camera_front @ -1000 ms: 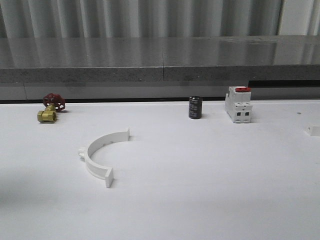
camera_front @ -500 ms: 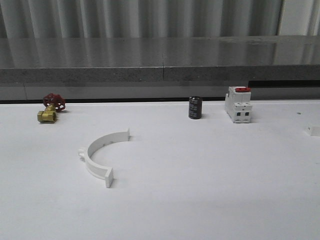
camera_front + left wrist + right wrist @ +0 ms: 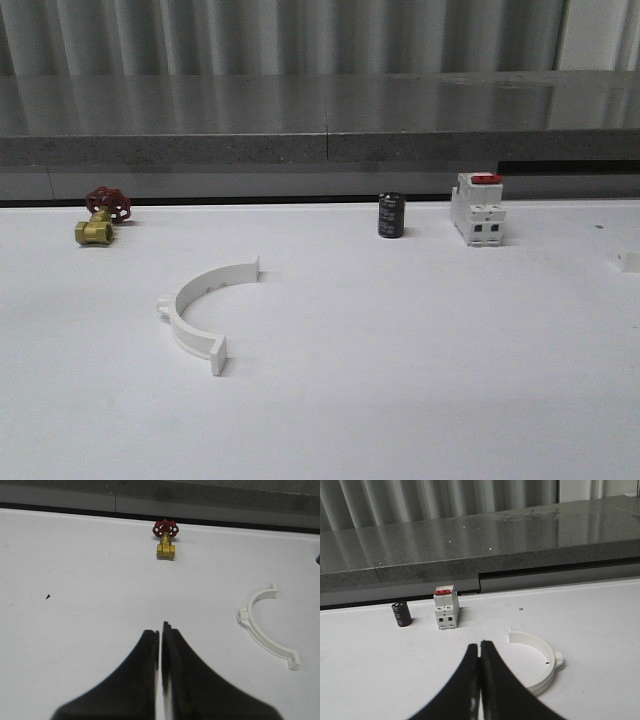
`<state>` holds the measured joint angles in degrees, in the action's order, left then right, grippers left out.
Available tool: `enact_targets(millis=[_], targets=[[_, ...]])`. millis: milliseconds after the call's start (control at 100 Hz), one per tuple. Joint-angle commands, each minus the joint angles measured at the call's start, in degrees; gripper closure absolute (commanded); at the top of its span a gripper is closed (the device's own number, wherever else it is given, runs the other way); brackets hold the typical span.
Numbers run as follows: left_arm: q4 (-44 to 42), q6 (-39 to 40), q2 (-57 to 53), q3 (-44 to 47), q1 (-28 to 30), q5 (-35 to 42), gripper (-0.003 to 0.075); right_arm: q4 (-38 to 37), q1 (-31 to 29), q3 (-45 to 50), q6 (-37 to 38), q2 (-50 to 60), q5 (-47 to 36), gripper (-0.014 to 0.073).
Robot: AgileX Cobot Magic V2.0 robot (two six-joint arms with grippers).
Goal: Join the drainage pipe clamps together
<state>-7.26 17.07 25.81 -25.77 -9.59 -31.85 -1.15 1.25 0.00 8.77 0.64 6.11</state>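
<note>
**Two clamp halves lying apart, both sets of fingers clenched on nothing**

We find the left gripper (image 3: 160, 632) with its black fingers (image 3: 147, 647) pressed together, grasping nothing, above the bare white desk (image 3: 400, 380). The right gripper (image 3: 480, 647) stands likewise, fingers clenched and empty.

Nearest on the desk in the front view lies one white plastic semicircular clamp half (image 3: 203, 305), resting on its edge, flat tabs at both ends and a small lug on its outer curve; the left wrist view shows it too (image 3: 265, 625). We note the second white half-ring (image 3: 540, 662) in the right wrist view, just beside the right fingers but clear of them. The two halves are not joined.

Farther back, near the desk's rear edge, we record a brass valve with a red handwheel (image 3: 100, 215) on the left, a small black cylinder (image 3: 390, 215), and a white boxy breaker with a red top (image 3: 477, 210) to its right. A grey ledge (image 3: 320, 120) runs behind.
</note>
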Motion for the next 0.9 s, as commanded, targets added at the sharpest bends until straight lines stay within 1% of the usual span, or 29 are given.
enact_targets(millis=[0,80,180,320,420,490,570,760,830,850,880,890], targets=[[-0.3,-0.1,0.3,-1.5,0.1,4.5,0.0741,0.3,-0.3,-5.2,-0.2,-1.1,-1.3,0.0661],[-0.3,-0.1,0.3,-1.5,0.1,4.5,0.0741,0.4,-0.3,-9.8,-0.2,-4.4,2.3,0.0661],[-0.3,-0.1,0.3,-1.5,0.1,4.5,0.0741,0.6,-0.3,-16.9,-0.2,-11.6,10.5,0.0661],[-0.3,-0.1,0.3,-1.5,0.1,4.5,0.0741,0.6,-0.3,-28.0,-0.2,-26.1,23.4,0.0661],[-0.3,-0.1,0.3,-1.5,0.1,4.5,0.0741,0.6,-0.3,-34.6,-0.2,-37.2,28.8,0.0661],[-0.3,-0.1,0.3,-1.5,0.1,4.5,0.0741,1.2,-0.3,-38.3,-0.2,-43.3,30.2,0.0661],[-0.3,-0.1,0.3,-1.5,0.1,4.5,0.0741,2.3,-0.3,-41.5,-0.2,-48.8,30.0,0.0661],[-0.3,-0.1,0.3,-1.5,0.1,4.5,0.0741,2.6,-0.3,-44.9,-0.2,-58.8,27.6,0.0651],[-0.3,-0.1,0.3,-1.5,0.1,4.5,0.0741,2.6,-0.3,-45.2,-0.2,-61.0,27.7,0.0583],[-0.3,-0.1,0.3,-1.5,0.1,4.5,0.0741,2.6,-0.3,-45.2,-0.2,-61.7,27.7,0.0536],[-0.3,-0.1,0.3,-1.5,0.1,4.5,0.0741,2.6,-0.3,-45.2,-0.2,-62.0,27.8,0.0496],[-0.3,-0.1,0.3,-1.5,0.1,4.5,0.0741,2.6,-0.3,-45.2,-0.2,-62.2,27.9,0.0468]])
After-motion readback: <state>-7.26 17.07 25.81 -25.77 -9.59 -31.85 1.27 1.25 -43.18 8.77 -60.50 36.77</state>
